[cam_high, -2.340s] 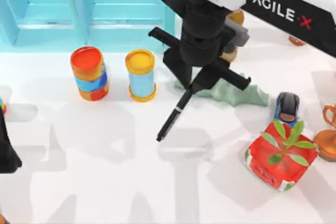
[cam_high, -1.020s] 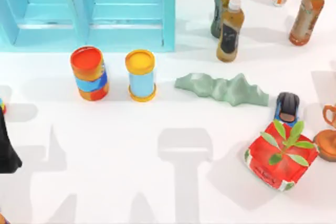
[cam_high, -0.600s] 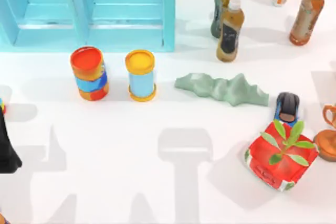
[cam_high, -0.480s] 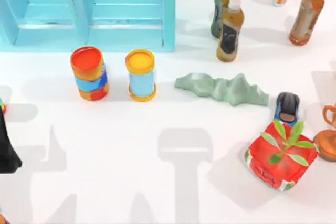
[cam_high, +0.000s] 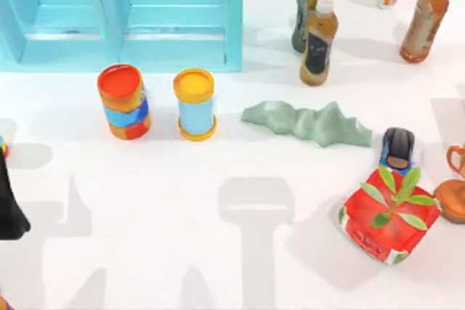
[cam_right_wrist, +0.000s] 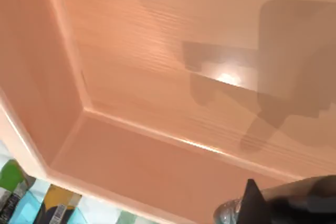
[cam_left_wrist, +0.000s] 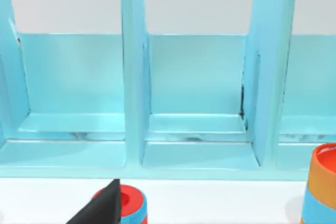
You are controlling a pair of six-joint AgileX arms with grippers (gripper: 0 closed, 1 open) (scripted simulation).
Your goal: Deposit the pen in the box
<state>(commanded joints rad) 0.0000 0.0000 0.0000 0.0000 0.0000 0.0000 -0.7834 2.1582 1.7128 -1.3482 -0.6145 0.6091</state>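
The right wrist view looks into the box (cam_right_wrist: 131,161), an orange-tan box with plain walls and a bare floor. Close to the camera, a black fingertip (cam_right_wrist: 253,199) of my right gripper (cam_right_wrist: 283,208) shows at the frame's lower corner, above the box floor. A dark slim shape with a greyish end, which looks like the pen (cam_right_wrist: 304,203), sits between the fingers. A shadow of gripper and pen falls on the box's inner surface. My left arm (cam_high: 6,205) is parked at the table's left edge; one of its fingertips (cam_left_wrist: 102,209) shows in the left wrist view.
A light blue shelf unit (cam_high: 123,12) stands at the back left, with an orange-red can (cam_high: 123,101) and a yellow-topped can (cam_high: 195,104) before it. Bottles (cam_high: 318,41) stand at the back right. A green rock shape (cam_high: 309,123), toy car (cam_high: 397,149), red planter (cam_high: 389,215) and bronze cup (cam_high: 454,197) lie right.
My right arm held the pen over the middle of the table 2.3 s ago and has since left the top view. Nothing has moved over the last second.
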